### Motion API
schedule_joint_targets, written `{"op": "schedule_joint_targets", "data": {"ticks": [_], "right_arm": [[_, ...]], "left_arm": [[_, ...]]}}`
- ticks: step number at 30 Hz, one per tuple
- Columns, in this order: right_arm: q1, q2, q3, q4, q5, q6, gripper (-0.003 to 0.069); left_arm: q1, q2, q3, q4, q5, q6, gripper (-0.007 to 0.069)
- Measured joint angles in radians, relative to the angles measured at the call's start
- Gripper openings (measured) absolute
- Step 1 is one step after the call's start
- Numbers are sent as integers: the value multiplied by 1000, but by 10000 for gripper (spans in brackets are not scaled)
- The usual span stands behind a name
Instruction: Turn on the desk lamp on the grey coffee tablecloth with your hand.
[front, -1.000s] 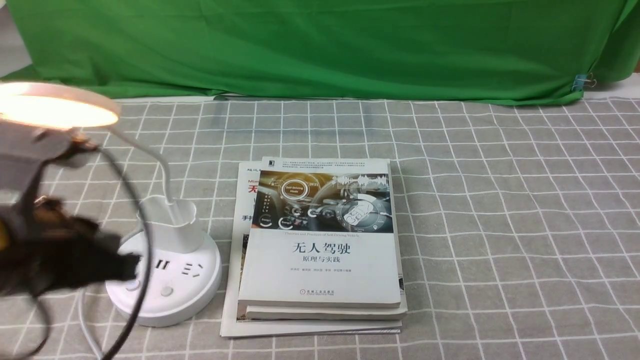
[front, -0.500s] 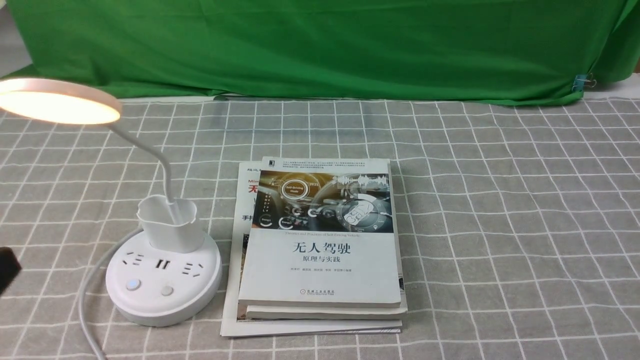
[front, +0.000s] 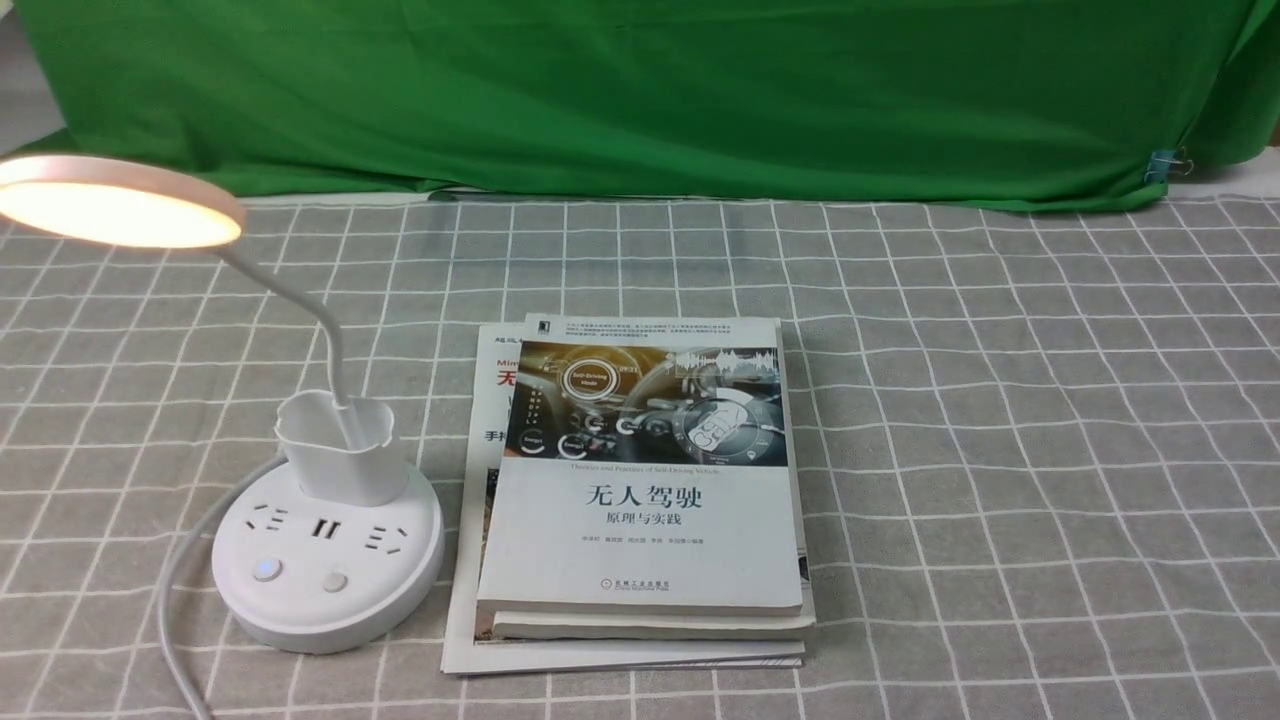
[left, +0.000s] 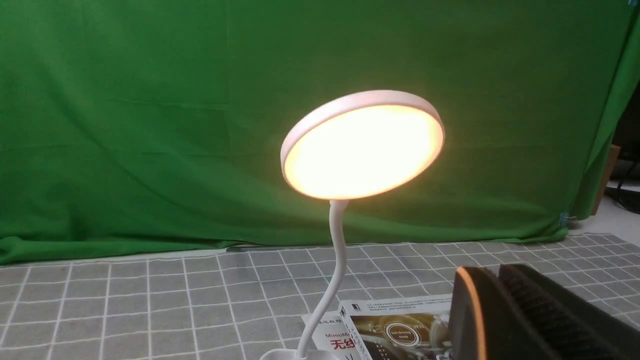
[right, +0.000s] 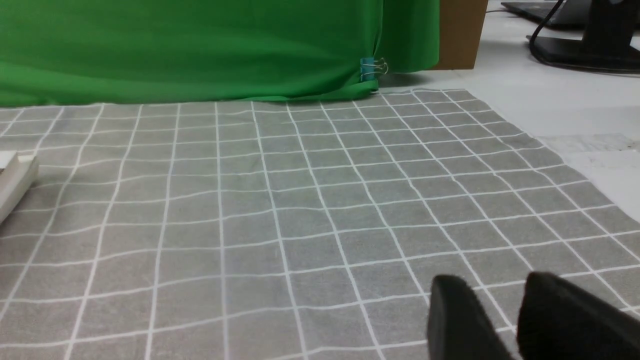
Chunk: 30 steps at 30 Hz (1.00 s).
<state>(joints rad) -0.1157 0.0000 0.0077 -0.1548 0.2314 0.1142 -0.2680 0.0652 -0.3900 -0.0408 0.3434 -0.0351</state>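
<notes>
Desk lamp (front: 325, 545) stands at the left of the grey coffee tablecloth (front: 1000, 420), just beside a stack of books (front: 640, 490). Its disc head (front: 118, 200) glows warm yellow in both the front and left wrist views; one button (front: 266, 570) on the base shows a faint blue light. Judgement: the switch-on is done, nothing left but to park the arms.

No arm appears in the front view. Left hand (left: 505, 310): only the dark fingers at the frame corner, clear of the lamp, holding nothing; they are closed. Right hand (right: 505, 320): fingers spread with a gap between them, empty, over bare cloth on the worktop, well apart from the lamp.
</notes>
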Motion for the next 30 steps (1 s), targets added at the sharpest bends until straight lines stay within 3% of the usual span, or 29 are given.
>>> {"op": "schedule_joint_targets", "data": {"ticks": [9, 13, 17, 30], "right_arm": [[0, 0, 0, 0, 0, 0, 245], [0, 0, 0, 0, 0, 0, 245], [0, 0, 0, 0, 0, 0, 245], [0, 0, 0, 0, 0, 0, 245]], "left_arm": [[0, -6, 106, 23, -85, 0, 19], [0, -19, 266, 34, -187, 0, 19], [12, -60, 389, 41, -111, 0, 19], [98, -67, 398, 31, -108, 0, 20]]}}
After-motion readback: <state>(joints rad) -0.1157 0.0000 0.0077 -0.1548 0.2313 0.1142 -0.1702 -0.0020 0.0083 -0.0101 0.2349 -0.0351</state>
